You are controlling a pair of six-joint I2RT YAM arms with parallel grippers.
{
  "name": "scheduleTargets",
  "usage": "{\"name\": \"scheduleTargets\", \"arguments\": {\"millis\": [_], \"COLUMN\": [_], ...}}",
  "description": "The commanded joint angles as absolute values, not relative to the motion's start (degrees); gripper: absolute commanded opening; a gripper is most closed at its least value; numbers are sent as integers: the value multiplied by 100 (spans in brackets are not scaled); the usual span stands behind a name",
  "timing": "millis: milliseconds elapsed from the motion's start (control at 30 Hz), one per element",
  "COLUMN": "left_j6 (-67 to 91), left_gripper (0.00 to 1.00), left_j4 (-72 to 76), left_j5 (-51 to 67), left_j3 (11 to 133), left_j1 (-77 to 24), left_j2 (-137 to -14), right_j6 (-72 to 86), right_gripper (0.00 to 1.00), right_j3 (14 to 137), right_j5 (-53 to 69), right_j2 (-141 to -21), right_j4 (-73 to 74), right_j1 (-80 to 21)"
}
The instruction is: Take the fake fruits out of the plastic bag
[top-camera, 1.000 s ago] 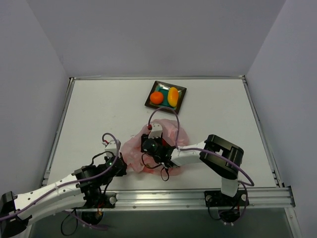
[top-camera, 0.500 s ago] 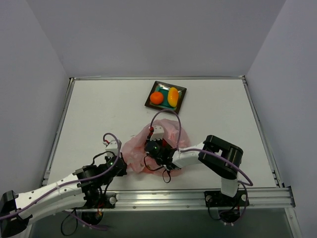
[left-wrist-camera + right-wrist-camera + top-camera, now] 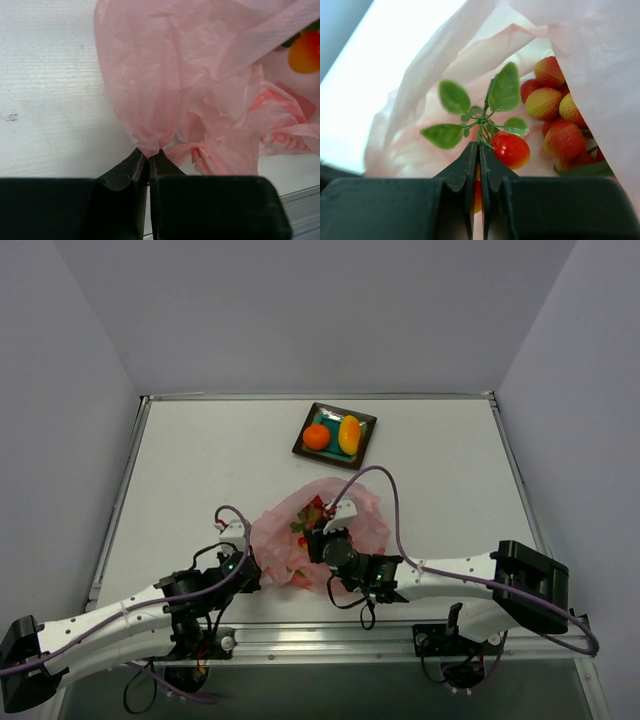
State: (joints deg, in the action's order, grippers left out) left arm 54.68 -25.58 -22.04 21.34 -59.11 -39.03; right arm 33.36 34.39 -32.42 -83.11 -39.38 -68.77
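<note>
near the front edge of the surface (image 3: 200,470), left fingers (image 3: 127,172) clamped shut on a gathered fold at the left side of the plastic bag (image 3: 270,540); right fingers (image 3: 460,172) closed on the green stem of a leafy sprig of red fruits (image 3: 510,149) just inside the bag's mouth, stem running straight away from the grip. orange (image 3: 316,437) and mango (image 3: 349,434) already on the teal plate (image 3: 305,448) toward the far edge. likely next: drawing the sprig out against the left anchor.
</note>
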Motion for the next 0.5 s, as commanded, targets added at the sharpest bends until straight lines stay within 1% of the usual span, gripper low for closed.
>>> {"name": "scheduleTargets", "arguments": {"millis": [0,200,467], "left_j6": [5344,5230,5264], "left_gripper": [2,2,2], "left_j4": [-2242,-1934,-1513], "left_j5": [-2197,-2215,-1996], "left_j3": [2470,2575,2444], "left_j1": [-5959,-5959,-5968], "left_j2": [-4043,-4183,-4482], "right_j6": [3471,3472,2893], "right_gripper": [0,0,0], "right_j3": [3235,3217,3831], "right_j5": [-3673,-3797,-3270], "right_j2": [-7692,-6734,-5863], "right_j4": [-3692,-2972,-2900], "right_j1": [-7268,-7839,-8024]}}
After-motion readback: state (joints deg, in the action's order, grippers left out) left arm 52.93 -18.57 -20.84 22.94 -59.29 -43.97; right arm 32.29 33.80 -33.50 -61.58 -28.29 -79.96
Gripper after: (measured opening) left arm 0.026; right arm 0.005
